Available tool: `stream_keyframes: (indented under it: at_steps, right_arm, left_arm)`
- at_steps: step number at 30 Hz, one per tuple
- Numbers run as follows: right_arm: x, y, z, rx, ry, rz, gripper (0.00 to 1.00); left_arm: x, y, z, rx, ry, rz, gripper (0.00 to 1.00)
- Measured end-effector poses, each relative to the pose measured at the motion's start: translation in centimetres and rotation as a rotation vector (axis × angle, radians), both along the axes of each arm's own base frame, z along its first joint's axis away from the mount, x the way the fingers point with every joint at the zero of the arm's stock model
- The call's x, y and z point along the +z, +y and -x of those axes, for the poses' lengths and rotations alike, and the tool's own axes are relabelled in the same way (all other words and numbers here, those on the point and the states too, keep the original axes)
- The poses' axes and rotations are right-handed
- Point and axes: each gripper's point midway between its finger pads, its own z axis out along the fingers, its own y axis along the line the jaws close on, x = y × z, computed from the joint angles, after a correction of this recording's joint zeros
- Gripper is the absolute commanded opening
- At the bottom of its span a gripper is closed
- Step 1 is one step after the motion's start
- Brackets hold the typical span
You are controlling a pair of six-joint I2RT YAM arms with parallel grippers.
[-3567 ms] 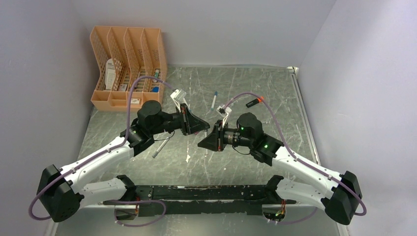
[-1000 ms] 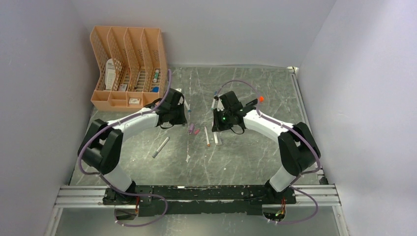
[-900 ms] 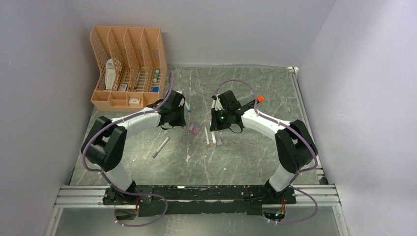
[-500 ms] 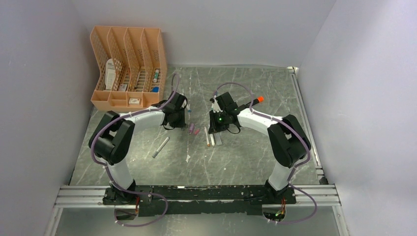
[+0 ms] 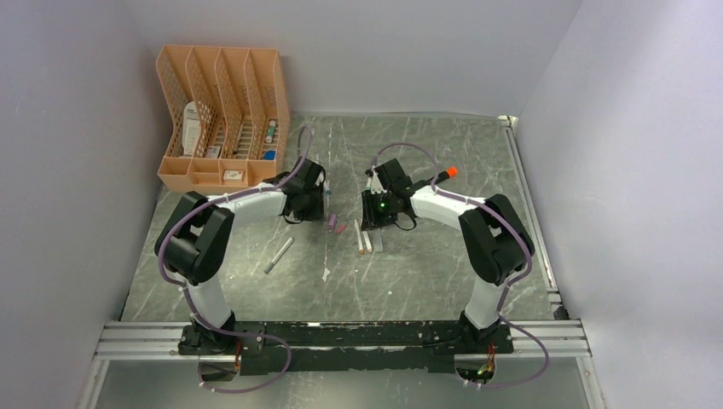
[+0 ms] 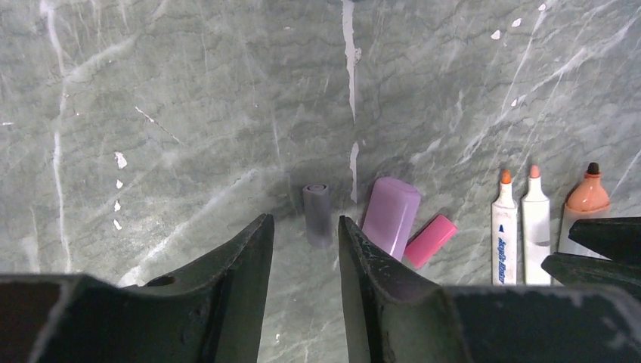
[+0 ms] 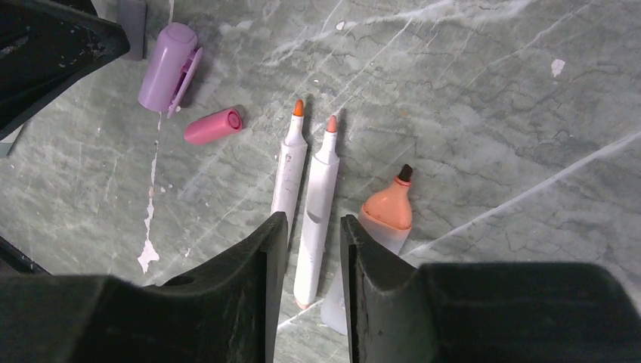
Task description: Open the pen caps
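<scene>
Grey cap (image 6: 317,212), purple cap (image 6: 390,215) and pink cap (image 6: 428,240) lie off (three pens (image 7: 290,178) bare); left claw (image 6: 304,223) and right claw (image 7: 314,221) gape empty; more may remain.

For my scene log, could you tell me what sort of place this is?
Likely a robotics lab test cell: two robot arms on a rail, a marble-patterned table walled in by plain panels, and uncapped pens with loose pen caps.

The marbled table (image 6: 151,91) bears a grey cap (image 6: 317,215), purple cap (image 6: 391,217), pink cap (image 6: 429,240) (loose) and uncapped pens (image 7: 291,178).
</scene>
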Motion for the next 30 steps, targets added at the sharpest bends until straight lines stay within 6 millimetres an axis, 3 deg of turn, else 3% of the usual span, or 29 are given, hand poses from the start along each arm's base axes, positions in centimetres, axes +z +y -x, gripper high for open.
stream_keyframes:
  at_steps: [6, 11, 16, 17, 18, 21, 25, 30]
  right_arm:
    - [0.3, 0.0, 0.0, 0.001, -0.003, -0.005, 0.38]
    - [2.9, 0.1, -0.1, 0.001, -0.051, -0.035, 0.48]
    - [6.0, 0.2, -0.1, 0.009, -0.113, -0.079, 0.52]
    - [6.5, 0.2, 0.0, 0.011, -0.12, -0.085, 0.52]
    - [6.9, 0.2, 0.1, 0.015, -0.126, -0.091, 0.52]
    - [7.7, 0.2, 0.4, 0.026, -0.134, -0.102, 0.52]
    - [8.4, 0.1, 0.9, 0.037, -0.139, -0.111, 0.53]
    - [9.0, -0.1, 1.6, 0.046, -0.144, -0.124, 0.53]
  left_arm:
    - [1.4, 0.5, 0.6, 0.018, 0.003, -0.002, 0.5]
    - [5.9, 0.7, 1.1, 0.084, -0.046, 0.067, 0.53]
    - [10.0, 1.0, 2.3, 0.243, -0.059, 0.187, 0.66]
    - [10.4, 1.2, 2.5, 0.279, -0.05, 0.204, 0.75]
    - [10.6, 1.3, 2.8, 0.333, -0.036, 0.227, 0.78]
    - [10.4, 2.0, 3.8, 0.507, 0.036, 0.267, 0.79]
    - [8.7, 3.1, 5.0, 0.787, 0.184, 0.261, 0.8]
    - [7.9, 3.8, 4.2, 1.06, 0.273, 0.304, 0.8]
